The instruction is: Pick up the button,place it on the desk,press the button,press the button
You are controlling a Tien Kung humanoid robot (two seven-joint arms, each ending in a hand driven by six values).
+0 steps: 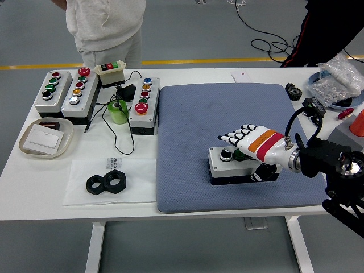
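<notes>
A: Head view: where's the box [227, 166]?
B: On the mat [193, 114], directly under the right robot hand [250, 139]. Fingers spread flat, holding nothing.
A: Its long axis?
B: Along the forearm; buttons under the fingers.

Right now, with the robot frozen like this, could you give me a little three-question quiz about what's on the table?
1. True or false: the button box lies on the blue mat.
2. What hovers over that box? A) the right hand B) a person's hand C) nothing
3. Fill in: the green tape roll stands between two ____ boxes.

Key: 1 true; 2 A; 3 button.
</notes>
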